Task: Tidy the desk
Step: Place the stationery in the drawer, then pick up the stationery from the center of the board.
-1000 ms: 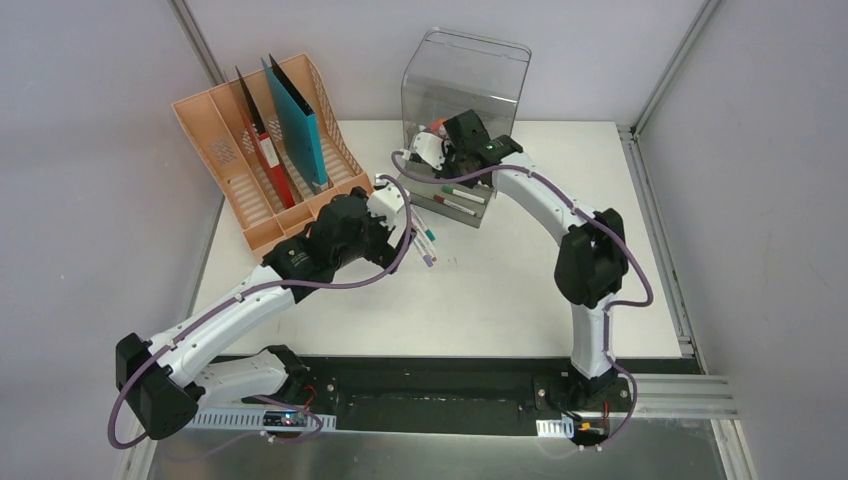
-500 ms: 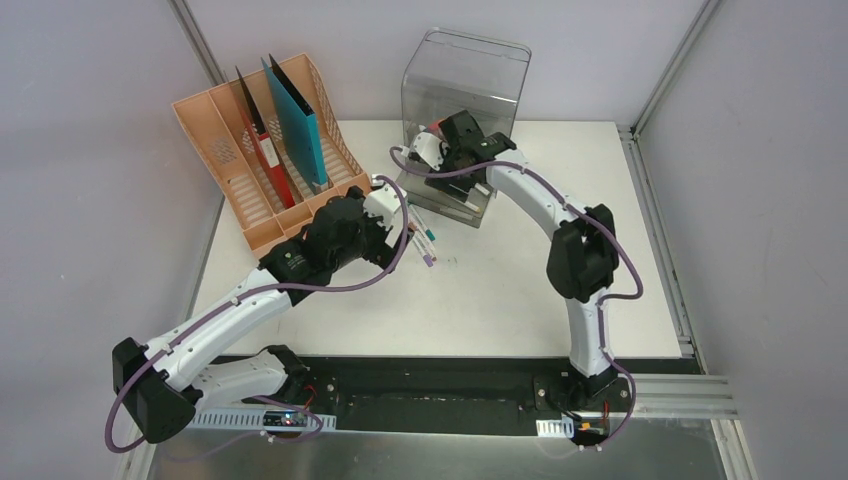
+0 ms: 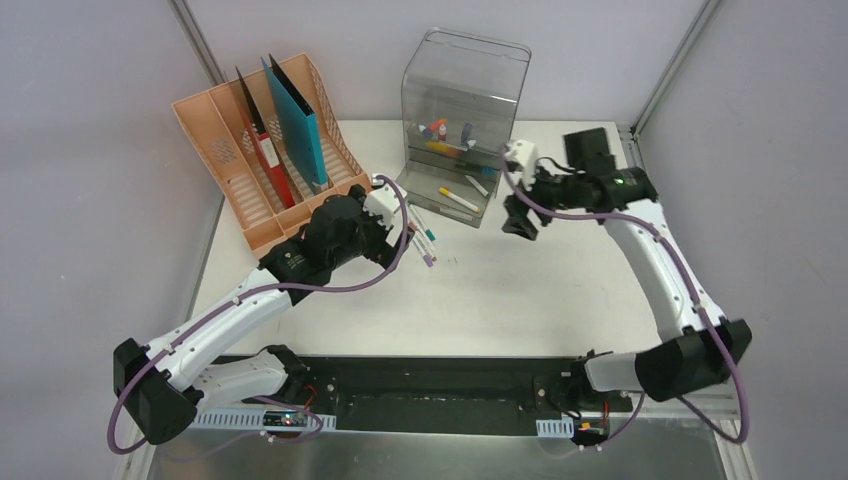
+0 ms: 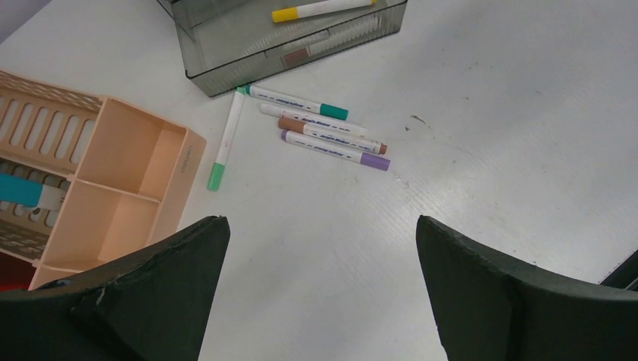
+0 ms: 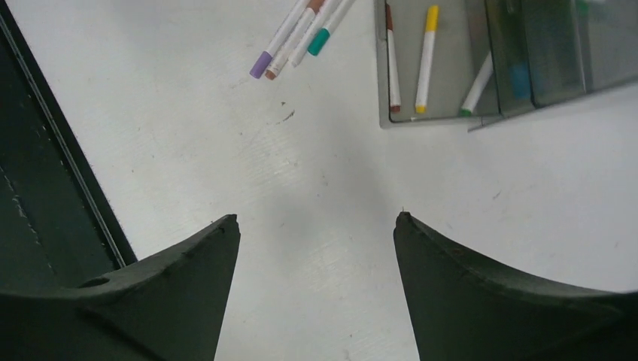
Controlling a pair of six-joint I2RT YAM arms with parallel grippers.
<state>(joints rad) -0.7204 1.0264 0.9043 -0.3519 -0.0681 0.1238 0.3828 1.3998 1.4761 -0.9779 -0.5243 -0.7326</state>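
The white desk (image 3: 500, 290) carries several loose markers (image 3: 425, 238) just in front of the clear grey drawer box (image 3: 463, 100). In the left wrist view they are teal-capped (image 4: 297, 100), brown-capped (image 4: 331, 129), purple-capped (image 4: 335, 150) and green-capped (image 4: 226, 139). My left gripper (image 4: 320, 219) hovers open and empty a short way on the near side of them. The box's open drawer (image 5: 444, 113) holds a yellow marker (image 5: 426, 56) and two others. My right gripper (image 3: 517, 218) is open and empty over bare desk, to the right of the drawer.
A peach file rack (image 3: 265, 170) with a teal folder (image 3: 297, 120) and a red one (image 3: 268, 165) stands at the back left, close to my left arm. More coloured items sit inside the grey box. A black rail (image 3: 440, 385) runs along the desk's near edge.
My right gripper has pulled out of the drawer, swung right and opened, with nothing in it now. The left arm has barely moved.
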